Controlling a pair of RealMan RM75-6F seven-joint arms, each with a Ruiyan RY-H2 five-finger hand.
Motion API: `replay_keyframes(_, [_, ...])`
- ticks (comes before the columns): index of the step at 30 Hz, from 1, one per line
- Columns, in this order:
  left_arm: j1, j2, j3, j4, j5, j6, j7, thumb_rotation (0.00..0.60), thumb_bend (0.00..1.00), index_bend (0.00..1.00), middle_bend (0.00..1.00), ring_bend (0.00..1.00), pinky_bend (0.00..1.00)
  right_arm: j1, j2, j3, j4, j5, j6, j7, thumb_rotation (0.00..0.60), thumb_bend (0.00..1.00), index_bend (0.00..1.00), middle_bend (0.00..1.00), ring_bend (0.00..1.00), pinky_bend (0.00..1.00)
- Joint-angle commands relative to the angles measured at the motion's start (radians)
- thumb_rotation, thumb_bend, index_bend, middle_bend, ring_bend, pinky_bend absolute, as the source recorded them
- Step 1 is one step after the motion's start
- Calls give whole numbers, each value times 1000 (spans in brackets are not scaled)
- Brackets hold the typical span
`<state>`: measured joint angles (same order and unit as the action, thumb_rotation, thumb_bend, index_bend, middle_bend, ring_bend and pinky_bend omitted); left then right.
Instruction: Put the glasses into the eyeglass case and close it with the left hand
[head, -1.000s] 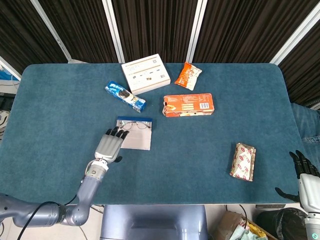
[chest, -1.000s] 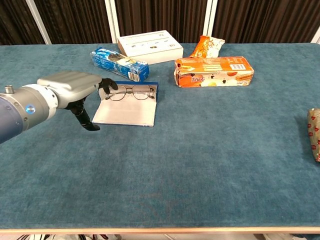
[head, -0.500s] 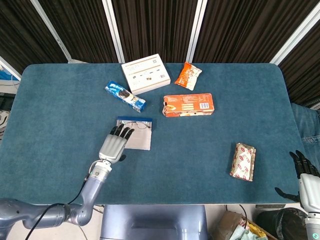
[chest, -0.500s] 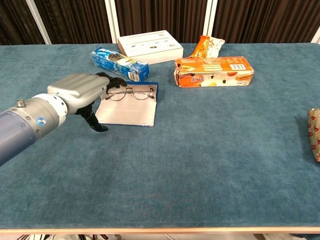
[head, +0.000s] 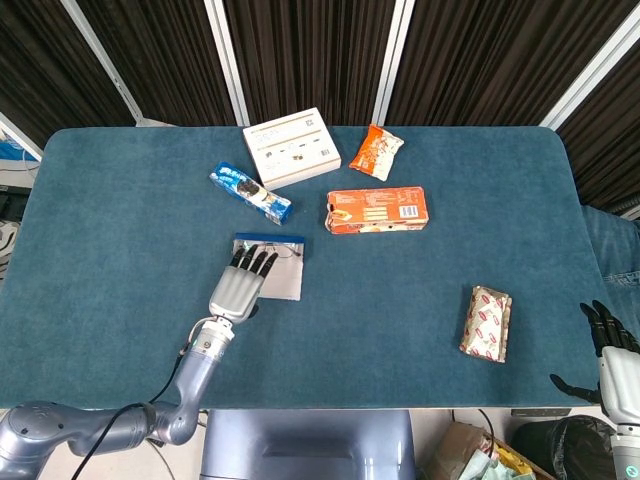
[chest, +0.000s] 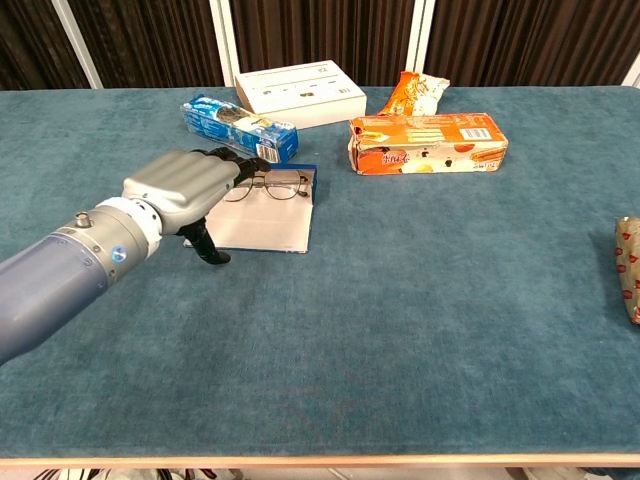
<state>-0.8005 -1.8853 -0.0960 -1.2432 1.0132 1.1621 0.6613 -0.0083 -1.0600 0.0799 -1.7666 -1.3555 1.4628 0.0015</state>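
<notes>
The table (head: 120, 250) holds my left hand (head: 240, 288), spread flat and grasping nothing, fingertips (chest: 247, 160) over the left part of the open case (chest: 268, 222). My right hand (head: 612, 352) hangs off the table's right edge, fingers apart, empty. The glasses (chest: 282, 185) lie folded in the case along its far blue edge, just past my fingertips.
</notes>
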Motion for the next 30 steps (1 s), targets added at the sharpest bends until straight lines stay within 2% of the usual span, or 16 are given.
replay_keyframes(1, [6, -11, -2, 16, 6, -4, 3, 600, 149, 63, 126, 4, 118, 0, -1, 0, 1, -1, 1, -1, 600, 171, 66, 14, 103, 161])
replay_keyframes(20, [11, -68, -54, 104, 33, -27, 20, 600, 157, 63, 126, 6, 118, 0, -8, -3, 17, -18, 13, -21, 600, 171, 66, 15, 103, 161])
replay_keyframes(30, [11, -85, -73, 121, 43, -35, 31, 600, 157, 90, 126, 6, 118, 4, -15, -15, 47, -73, 28, -28, 600, 158, 66, 15, 103, 161])
